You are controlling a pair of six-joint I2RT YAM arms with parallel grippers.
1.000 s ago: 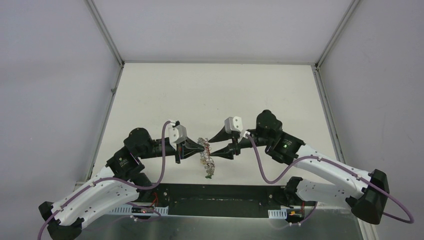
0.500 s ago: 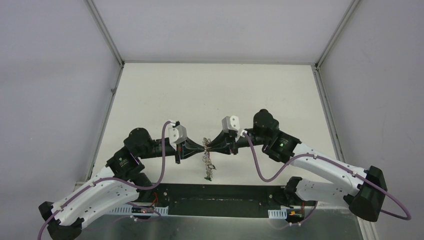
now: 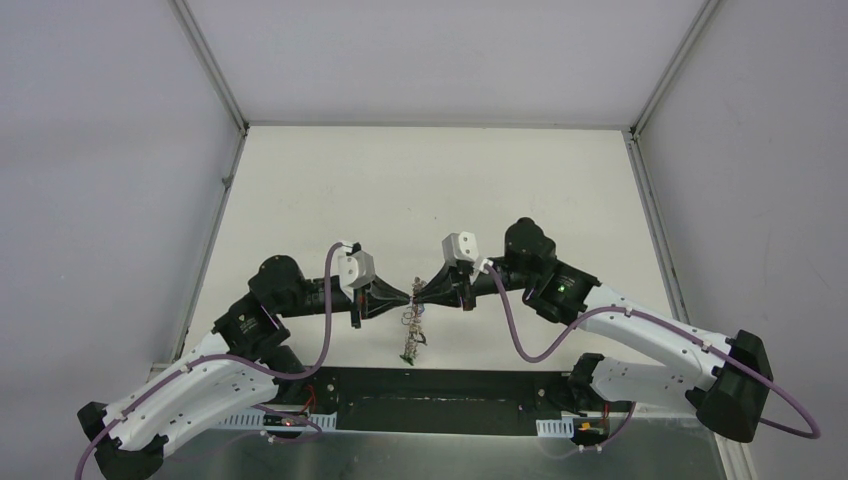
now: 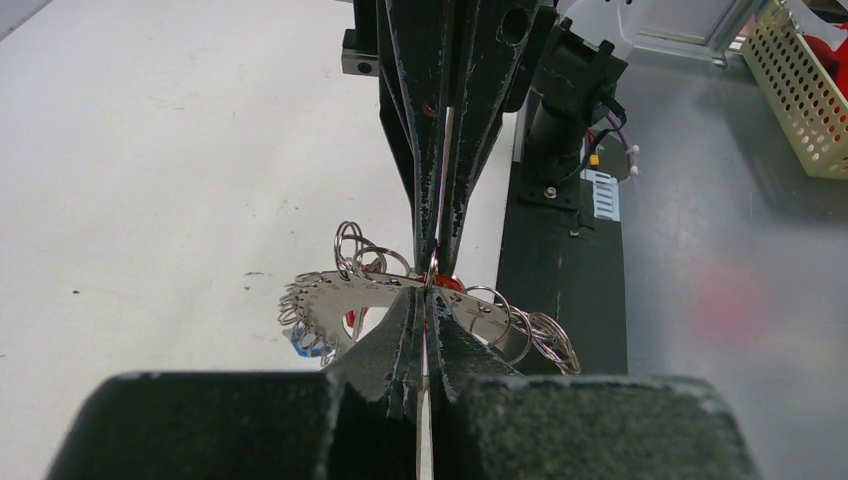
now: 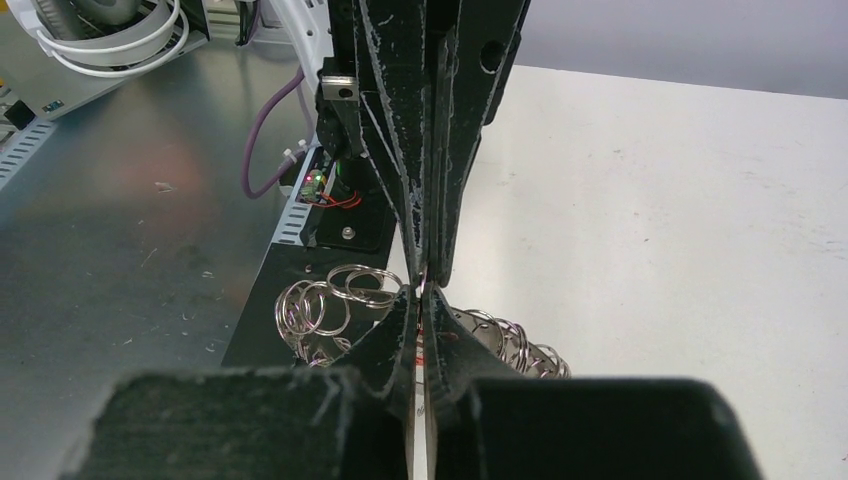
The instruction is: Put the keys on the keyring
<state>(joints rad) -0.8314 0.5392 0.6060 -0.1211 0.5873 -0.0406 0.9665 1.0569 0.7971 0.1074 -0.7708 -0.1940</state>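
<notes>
From above, my left gripper (image 3: 409, 293) and my right gripper (image 3: 419, 292) meet tip to tip over the white table (image 3: 400, 190), near its front edge. The large shiny silver metal keyring (image 3: 411, 322), fringed with small silver split rings, hangs from that meeting point toward 6 o'clock. It shows edge-on, its long axis running 12 to 6, with a green tag (image 3: 407, 353) at its lowest end. Neither arm is nearer; both are on it.

In the left wrist view my own fingers come up from 6 o'clock, pinched narrow on the keyring's (image 4: 325, 296) flat band. The band curves across from 9 to 4 o'clock. The right gripper (image 4: 433, 262) comes down from 12, also pinched, with its tips touching mine. A red scrap (image 4: 450, 284) shows at the join, and I cannot tell what it belongs to.

In the right wrist view the picture mirrors: my fingers at 6, the left gripper (image 5: 425, 272) at 12, both narrow. Split rings (image 5: 335, 300) fan out at 9 and 4 o'clock. I cannot tell what the right pads hold.
</notes>
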